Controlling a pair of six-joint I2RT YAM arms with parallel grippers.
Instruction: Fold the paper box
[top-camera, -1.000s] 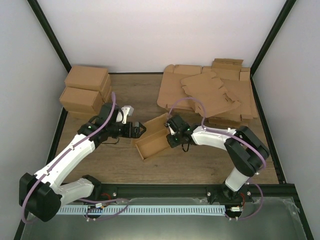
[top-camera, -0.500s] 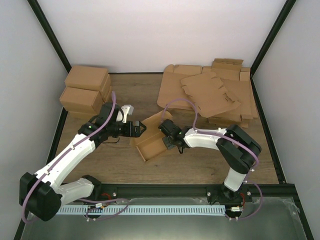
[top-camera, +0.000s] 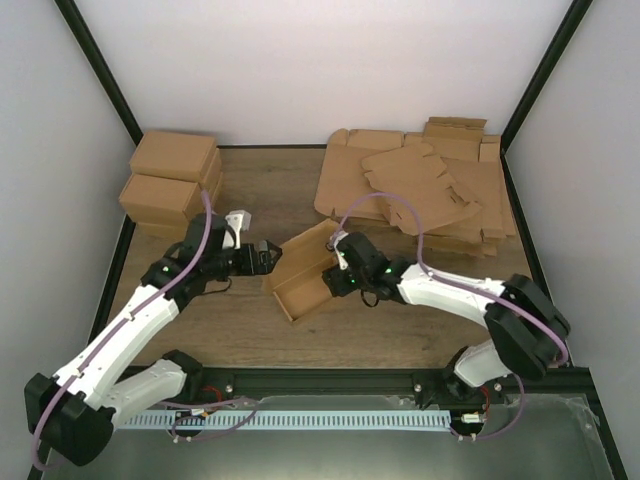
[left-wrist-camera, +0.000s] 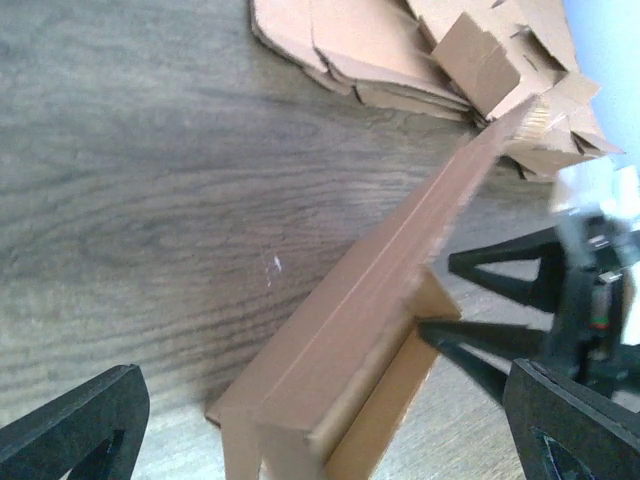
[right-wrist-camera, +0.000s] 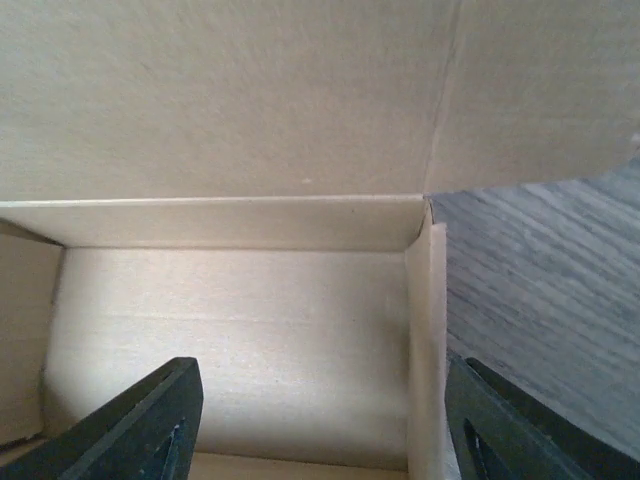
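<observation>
The paper box (top-camera: 303, 280) lies mid-table as a half-folded shallow tray, its lid flap standing up along the far side. My left gripper (top-camera: 264, 256) is open just left of the box's near-left corner. In the left wrist view that corner (left-wrist-camera: 340, 350) sits between and ahead of the spread fingers (left-wrist-camera: 80, 425), not touching them. My right gripper (top-camera: 340, 278) hovers open over the tray's right end. The right wrist view looks into the tray's inside (right-wrist-camera: 240, 320), with the side wall (right-wrist-camera: 425, 330) between its wide-spread fingers (right-wrist-camera: 135, 420).
A stack of finished brown cartons (top-camera: 170, 180) stands at the back left. A pile of flat cardboard blanks (top-camera: 420, 185) covers the back right, and its edge shows in the left wrist view (left-wrist-camera: 400, 50). Black frame posts and white walls bound the table.
The right gripper, nearly shut and pressed into the box a moment ago, has opened and drawn back slightly to the right. The left gripper has retreated a little to the left.
</observation>
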